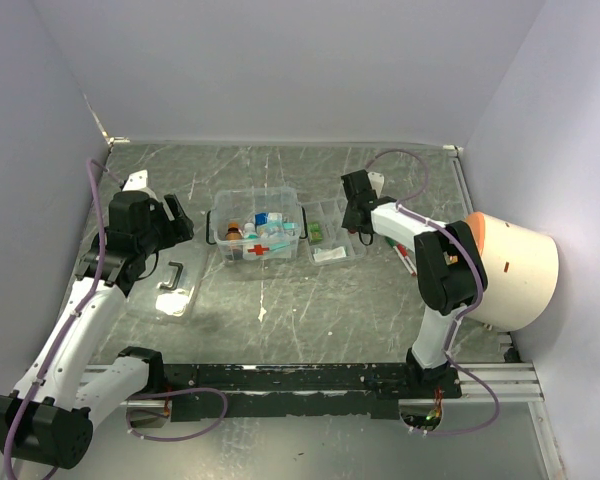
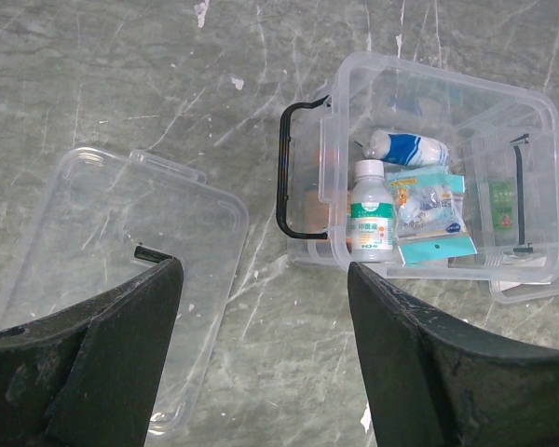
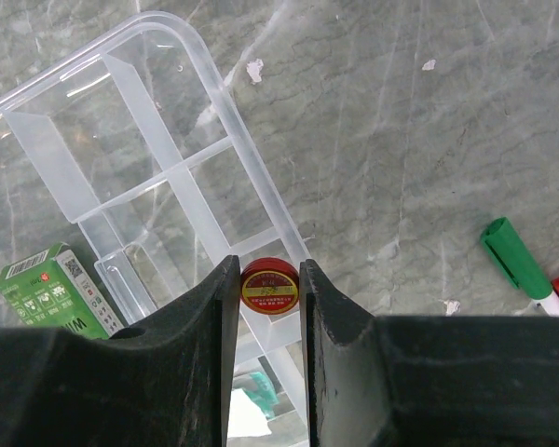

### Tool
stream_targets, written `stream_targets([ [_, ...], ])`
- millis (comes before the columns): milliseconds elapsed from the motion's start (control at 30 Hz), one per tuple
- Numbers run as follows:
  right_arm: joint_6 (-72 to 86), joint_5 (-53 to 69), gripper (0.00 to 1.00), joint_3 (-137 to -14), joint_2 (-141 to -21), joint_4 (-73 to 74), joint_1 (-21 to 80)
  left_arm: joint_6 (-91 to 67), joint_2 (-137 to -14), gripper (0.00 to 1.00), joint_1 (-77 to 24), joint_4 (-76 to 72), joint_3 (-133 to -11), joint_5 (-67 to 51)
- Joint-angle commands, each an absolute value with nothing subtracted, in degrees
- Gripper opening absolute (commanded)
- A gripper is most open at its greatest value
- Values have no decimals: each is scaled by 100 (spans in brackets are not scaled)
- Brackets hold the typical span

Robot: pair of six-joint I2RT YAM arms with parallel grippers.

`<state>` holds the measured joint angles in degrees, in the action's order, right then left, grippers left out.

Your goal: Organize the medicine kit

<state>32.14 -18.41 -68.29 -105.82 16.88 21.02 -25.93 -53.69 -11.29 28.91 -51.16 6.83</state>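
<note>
Medicine kit point(image 2: 419, 76) holding white bottle point(image 2: 372, 212), bandage roll point(image 2: 408, 147), sachets point(image 2: 430, 199), tray point(image 3: 168, 177) holding green box point(image 3: 61, 289), left gripper point(image 2: 261, 279) spread empty, right gripper point(image 3: 268, 270) pinching red tin point(image 3: 269, 287), best visible from right wrist.

The medicine kit point(image 1: 285, 250), centre of the top view, is clear, glossy, smooth plastic, like the lid point(image 2: 93, 233) at the left of the left wrist view and the tray point(image 3: 168, 172) at the upper left of the right wrist view. The table point(image 3: 429, 140) looks like smooth grey veined stone with white scuffs. Low in the right wrist view, the fingers point(image 3: 196, 363) of the right gripper point(image 3: 269, 275) are matt black plastic, and the top of the small round tin point(image 3: 269, 286) is glossy red.
</note>
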Motion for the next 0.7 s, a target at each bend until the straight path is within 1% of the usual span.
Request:
stream_targets([
  [0,3165,-1725,23,-6795,-10590,1585,2046,-2574,-5370,82,-1081,2725,-5159,607],
  [367,3173,-1377,32,-6833,-10444,1837,2009,-2569,-5370,82,-1073,2716,-5160,609],
  [433,3177,-1335,36,-6866,-10401,1915,2004,-2583,-5370,82,-1078,2723,-5169,620],
  [567,3112,-1257,47,-6864,-10236,1881,2000,-2583,-5359,82,-1074,2717,-5165,605],
  [667,3070,-1314,50,-6915,-10126,1982,2004,-2589,-5357,82,-1078,2717,-5166,606],
])
